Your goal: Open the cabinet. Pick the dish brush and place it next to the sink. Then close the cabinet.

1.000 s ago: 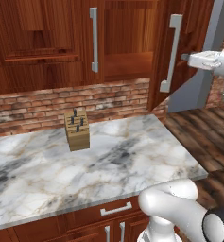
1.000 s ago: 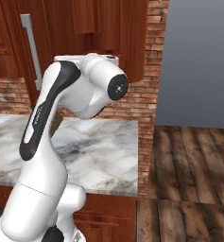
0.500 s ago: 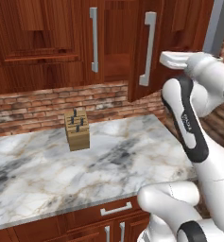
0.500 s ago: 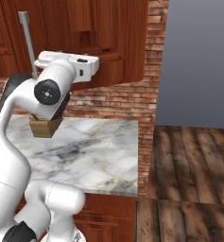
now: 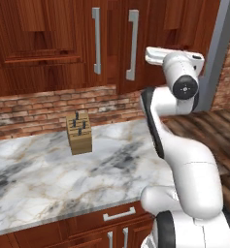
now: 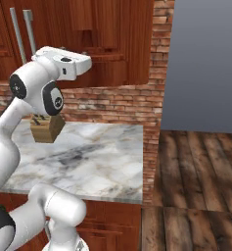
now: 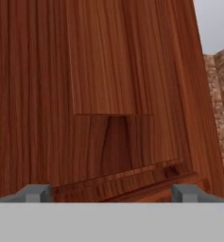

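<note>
The cabinet (image 5: pixel 111 53) hangs above the counter with two plain reddish-brown doors. Its long silver handles (image 5: pixel 96 41) (image 5: pixel 132 44) stand side by side, and both doors look shut or nearly so. In the right base view the handles (image 6: pixel 18 35) sit at the far left. My hand (image 5: pixel 157 54) is raised in front of the right door, at handle height. In the hand view my gripper (image 7: pixel 111 193) is open, its fingertips (image 7: pixel 35 193) far apart with nothing between them, facing a wooden panel with a moulded frame (image 7: pixel 108 113). The dish brush and sink are out of view.
A wooden knife block (image 5: pixel 79 133) stands on the marble counter (image 5: pixel 48 179) near the brick backsplash (image 5: pixel 34 109). The counter ends at the right, beside a wood floor (image 6: pixel 196 186) and a grey wall (image 6: pixel 205 63). Drawer fronts with short handles (image 5: pixel 119 214) run below.
The cabinet's right door has swung from wide open to shut or almost shut. My arm swept left with it, the hand following the door. The knife block stayed put.
</note>
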You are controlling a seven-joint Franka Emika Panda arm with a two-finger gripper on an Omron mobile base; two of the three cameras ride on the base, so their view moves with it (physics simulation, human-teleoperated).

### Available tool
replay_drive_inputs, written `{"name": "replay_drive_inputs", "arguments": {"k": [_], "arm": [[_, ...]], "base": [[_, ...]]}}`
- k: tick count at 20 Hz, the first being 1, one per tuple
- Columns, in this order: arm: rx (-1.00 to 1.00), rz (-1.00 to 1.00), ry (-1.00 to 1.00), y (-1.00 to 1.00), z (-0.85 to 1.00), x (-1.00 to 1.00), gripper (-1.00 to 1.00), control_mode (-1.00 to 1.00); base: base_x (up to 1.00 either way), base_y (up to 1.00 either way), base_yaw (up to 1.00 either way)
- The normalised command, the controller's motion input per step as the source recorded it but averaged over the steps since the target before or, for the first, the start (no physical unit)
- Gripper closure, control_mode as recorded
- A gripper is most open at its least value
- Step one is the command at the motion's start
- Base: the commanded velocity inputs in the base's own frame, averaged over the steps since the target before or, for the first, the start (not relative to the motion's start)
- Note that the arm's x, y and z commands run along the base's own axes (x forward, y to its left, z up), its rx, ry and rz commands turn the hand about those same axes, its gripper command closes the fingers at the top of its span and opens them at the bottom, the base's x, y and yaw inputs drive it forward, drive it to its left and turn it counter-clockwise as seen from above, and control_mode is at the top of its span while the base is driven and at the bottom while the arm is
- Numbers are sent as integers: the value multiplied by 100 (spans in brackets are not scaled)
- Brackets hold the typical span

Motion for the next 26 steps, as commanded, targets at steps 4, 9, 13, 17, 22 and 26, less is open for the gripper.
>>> {"name": "replay_drive_inputs", "arguments": {"k": [4, 9, 13, 17, 22, 26], "arm": [[0, -12, 0, 0, 0, 52, -100, -100], [0, 0, 2, 0, 0, 39, -100, -100], [0, 0, 4, 0, 0, 34, -100, -100], [0, 0, 7, 0, 0, 41, -100, -100], [0, 0, 10, 0, 1, 38, -100, -100], [0, 0, 9, 0, 0, 35, -100, -100]], "base": [[0, 0, 0], [0, 0, 0], [0, 0, 0], [0, 0, 0], [0, 0, 0], [0, 0, 0]]}}
